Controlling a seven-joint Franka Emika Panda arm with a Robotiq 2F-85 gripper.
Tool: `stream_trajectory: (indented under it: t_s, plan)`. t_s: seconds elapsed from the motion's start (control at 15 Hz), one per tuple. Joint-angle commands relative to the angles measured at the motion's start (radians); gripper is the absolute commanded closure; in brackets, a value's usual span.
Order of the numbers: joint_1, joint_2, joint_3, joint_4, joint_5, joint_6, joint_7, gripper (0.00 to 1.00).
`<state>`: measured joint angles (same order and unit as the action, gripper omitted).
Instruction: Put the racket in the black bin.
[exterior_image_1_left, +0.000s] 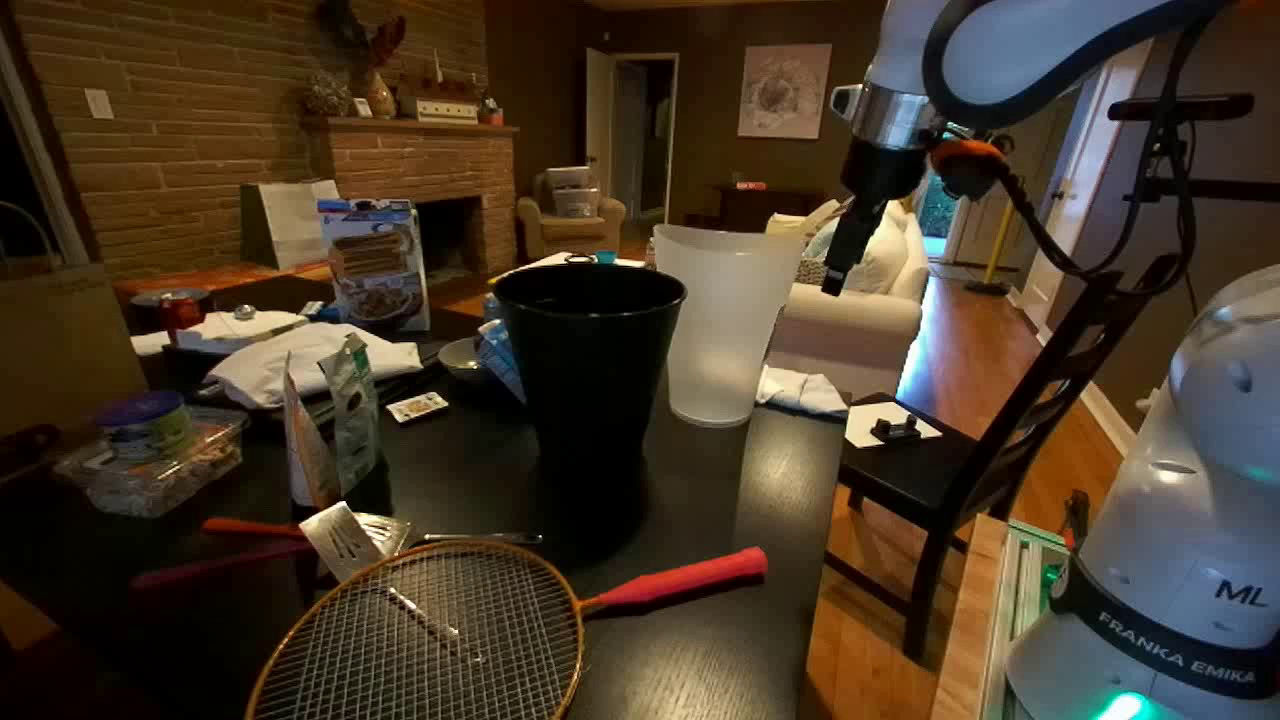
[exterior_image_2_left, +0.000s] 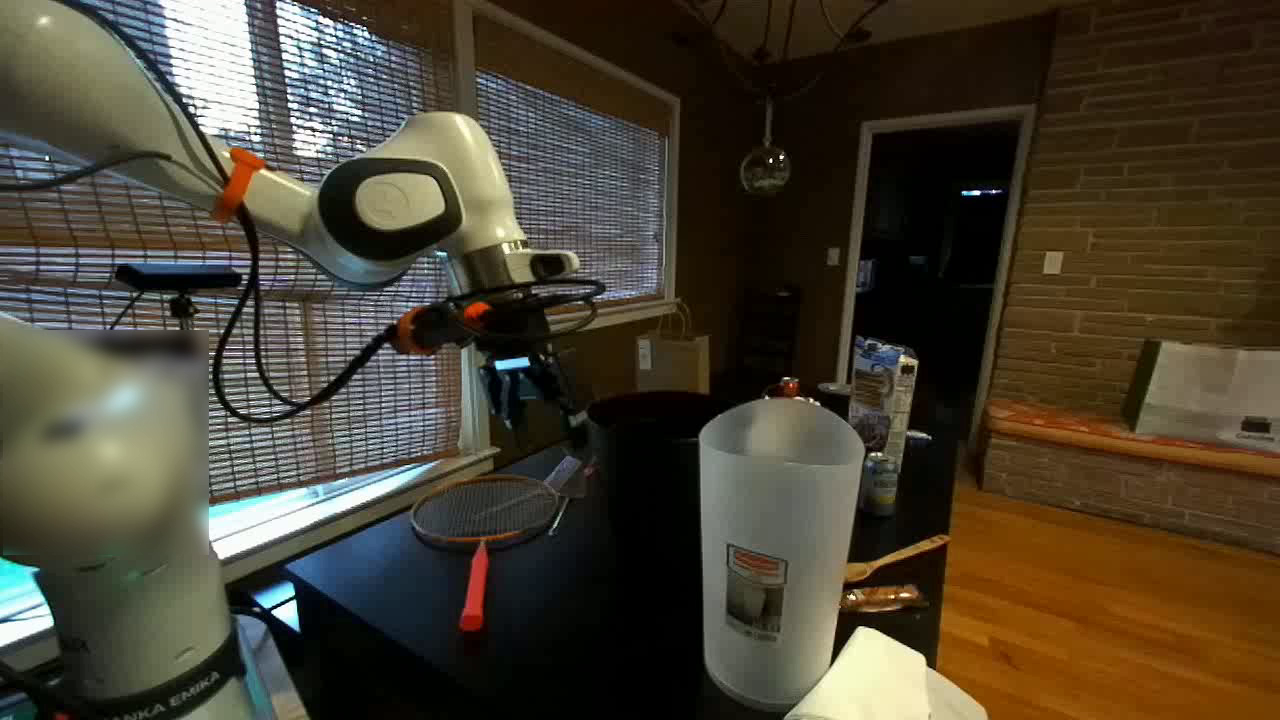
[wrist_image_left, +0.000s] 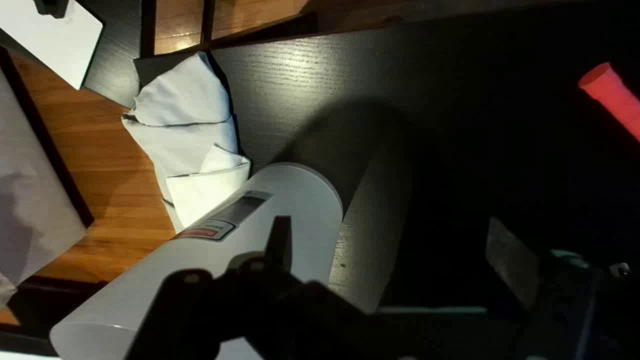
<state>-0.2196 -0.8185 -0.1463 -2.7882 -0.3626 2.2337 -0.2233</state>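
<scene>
- Zero transfer steps appear complete: in an exterior view, I find the racket (exterior_image_1_left: 470, 625) lying on the table (exterior_image_1_left: 700, 660), outside the upright black bin (exterior_image_1_left: 595, 385).
- In an exterior view, my gripper (exterior_image_2_left: 545, 418) is spread, holding nothing, apart from the racket.
- Wrist view: the red handle (wrist_image_left: 614, 102) shows partly, at the edge. I judge approach, grasp, lift, insertion and release remaining.

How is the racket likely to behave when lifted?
The racket is probably light: its thin-rimmed head is open mesh. Its even oval outline suggests a fairly stiff build. Held by the red handle, it could twist under that wide head.
</scene>
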Motion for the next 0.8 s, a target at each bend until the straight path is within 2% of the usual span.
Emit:
stream_trajectory:
  t_s: [0.0,0.27,0.53,0.73]
  plan:
    - [0.005,0.002,-0.003,-0.005,-0.003,-0.005,0.003,0.0]
    - [0.021,0.014,0.005,-0.01,0.019,-0.015,0.015,0.0]
    - [0.152,0.024,0.084,-0.002,0.138,-0.042,0.076,0.0]
    - [0.257,0.035,0.172,0.013,0.256,-0.09,0.175,0.0]
